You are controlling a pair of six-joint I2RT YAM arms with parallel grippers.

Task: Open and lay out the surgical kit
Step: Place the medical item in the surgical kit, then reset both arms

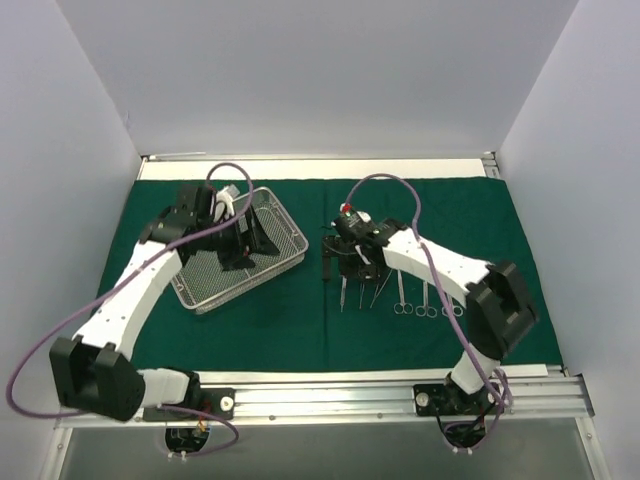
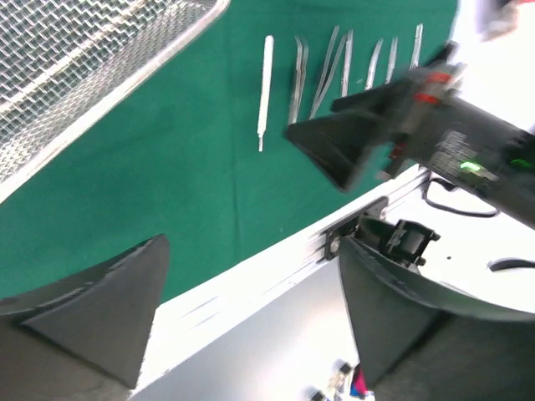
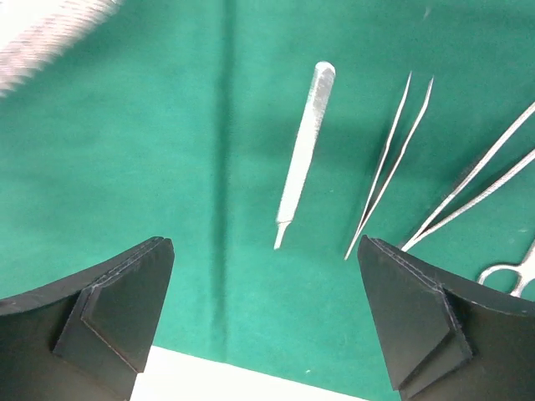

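One mesh tray, one green drape

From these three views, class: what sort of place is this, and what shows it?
Probably a robotics test cell, not an operating room: plain white walls enclose robot arms working over a green drape, a wire-mesh tray and steel instruments.

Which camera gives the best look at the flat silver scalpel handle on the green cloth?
The right wrist view: the flat silver scalpel handle lies large, sharp and unblocked. The left wrist view shows the handle small and slightly blurred; the top view shows only a thin sliver.
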